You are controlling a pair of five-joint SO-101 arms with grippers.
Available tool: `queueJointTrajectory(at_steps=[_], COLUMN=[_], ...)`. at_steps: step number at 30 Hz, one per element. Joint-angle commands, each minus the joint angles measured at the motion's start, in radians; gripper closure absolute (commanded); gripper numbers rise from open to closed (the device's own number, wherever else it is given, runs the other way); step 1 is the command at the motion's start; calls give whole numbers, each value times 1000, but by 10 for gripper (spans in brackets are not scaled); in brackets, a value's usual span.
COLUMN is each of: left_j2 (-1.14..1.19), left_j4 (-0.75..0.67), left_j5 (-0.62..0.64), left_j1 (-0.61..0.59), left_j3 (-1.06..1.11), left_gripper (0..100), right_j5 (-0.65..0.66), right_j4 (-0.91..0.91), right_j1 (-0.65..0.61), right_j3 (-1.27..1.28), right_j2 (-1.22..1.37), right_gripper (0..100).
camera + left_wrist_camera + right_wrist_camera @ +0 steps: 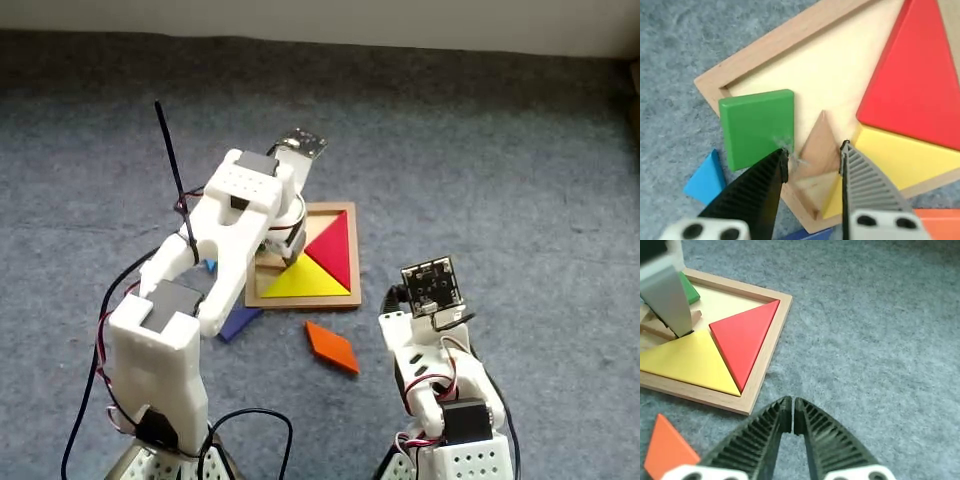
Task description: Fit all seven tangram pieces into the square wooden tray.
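The square wooden tray [340,298] lies on the carpet with a red triangle [336,245] and a yellow triangle [300,283] seated in it. My left gripper [813,157] is over the tray's near-left corner, part open around a plain wooden triangle [818,142] that leans on the rim. Beside it a green square [757,127] lies across the tray's rim. An orange parallelogram [332,347] rests on the carpet in front of the tray. My right gripper [792,407] is shut and empty above bare carpet off the tray's front right corner [752,407].
A small light-blue triangle [705,180] and a dark blue piece [240,321] lie on the carpet left of the tray, under the left arm [235,215]. The right arm [440,380] stands at the front right. Grey carpet spreads behind and right of the tray.
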Motion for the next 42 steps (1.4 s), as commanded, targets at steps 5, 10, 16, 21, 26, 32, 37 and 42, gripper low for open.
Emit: queueJointTrajectory(at_steps=[5,10,16,21,26,32,37,42], left_j2=[-65,-116,-171,-183,-174,-173,-173,-171], left_j4=[-15,-23,-23,-31,-34,-166,-203,-221], left_j5=[-8,23,54,54,51,51,51,55], left_j1=[-18,-25,-84,-136,-203,-213,-211,-209], left_j3=[-39,-31,-30,38,59,137,147,148], left_gripper=[814,814,814,814,816,818,814,814], right_j5=[9,9,9,9,9,9,9,9], right_j4=[-27,-27,-27,-27,-27,-27,-27,-27], right_j1=[-10,-10,-10,-10,-10,-10,-10,-10], right_j3=[5,5,5,5,5,7,7,7], right_j2=[-12,-12,-12,-12,-12,-12,-12,-12], right_gripper=[964,964,964,964,964,964,964,964])
